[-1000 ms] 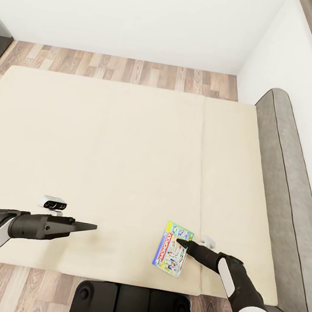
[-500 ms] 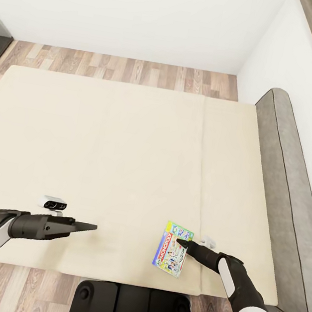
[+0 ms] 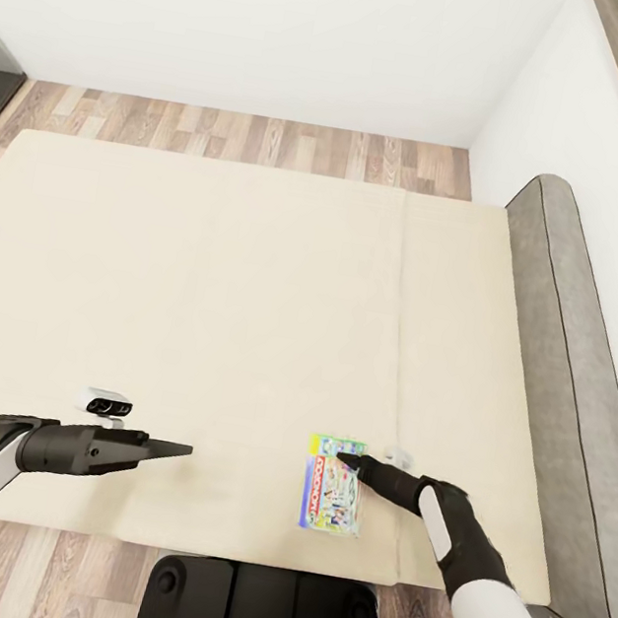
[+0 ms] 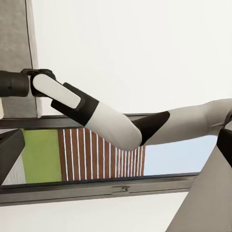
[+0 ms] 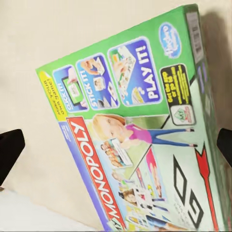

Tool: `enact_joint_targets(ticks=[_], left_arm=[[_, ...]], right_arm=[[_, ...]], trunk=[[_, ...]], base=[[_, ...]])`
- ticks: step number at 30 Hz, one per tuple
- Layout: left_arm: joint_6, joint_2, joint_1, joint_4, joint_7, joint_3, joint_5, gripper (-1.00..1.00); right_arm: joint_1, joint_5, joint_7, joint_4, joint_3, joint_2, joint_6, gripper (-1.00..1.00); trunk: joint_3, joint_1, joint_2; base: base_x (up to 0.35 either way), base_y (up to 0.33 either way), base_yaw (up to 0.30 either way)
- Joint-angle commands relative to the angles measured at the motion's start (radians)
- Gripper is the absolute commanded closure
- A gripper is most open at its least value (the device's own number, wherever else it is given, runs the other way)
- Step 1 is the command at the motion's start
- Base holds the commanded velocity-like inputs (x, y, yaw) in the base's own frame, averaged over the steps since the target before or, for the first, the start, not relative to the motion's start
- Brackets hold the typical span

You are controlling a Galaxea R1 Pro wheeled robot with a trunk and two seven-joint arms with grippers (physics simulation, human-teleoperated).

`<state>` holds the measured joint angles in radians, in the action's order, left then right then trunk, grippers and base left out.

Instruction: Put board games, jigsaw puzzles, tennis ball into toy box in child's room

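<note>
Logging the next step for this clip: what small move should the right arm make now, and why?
Probably lower the right tool and close on the Monopoly box. The box lies flat on the bed, and the right wrist view shows it between the two spread fingertips, not yet gripped.

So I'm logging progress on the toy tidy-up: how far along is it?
Early or midway, hard to say: the toy box isn't visible. In hand: the right gripper reaches over the Monopoly box, which lies flat near the bed's front edge, fingers apart, not gripping it. The left gripper holds nothing. Left: lifting that game and carrying it to the toy box.
</note>
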<state>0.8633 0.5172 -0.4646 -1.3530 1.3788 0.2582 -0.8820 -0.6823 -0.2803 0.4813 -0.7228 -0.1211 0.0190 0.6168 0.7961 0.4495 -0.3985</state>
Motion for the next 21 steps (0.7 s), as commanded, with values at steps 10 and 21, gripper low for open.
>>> enact_joint_targets(ticks=[10, 21], left_arm=[[0.010, 0.001, -0.001, 0.000, 0.001, 0.003, -0.006, -1.00], [0.011, 0.001, -0.001, 0.000, 0.001, 0.004, -0.006, -1.00]], right_arm=[[-0.016, -0.001, -0.017, 0.002, 0.060, -0.013, 0.018, -1.00], [-0.017, -0.001, -0.066, 0.005, 0.064, -0.002, 0.018, -1.00]], trunk=[[0.001, 0.001, -0.002], [0.001, 0.001, -0.002]], base=[[0.000, 0.000, 0.000], [0.000, 0.000, 0.000]])
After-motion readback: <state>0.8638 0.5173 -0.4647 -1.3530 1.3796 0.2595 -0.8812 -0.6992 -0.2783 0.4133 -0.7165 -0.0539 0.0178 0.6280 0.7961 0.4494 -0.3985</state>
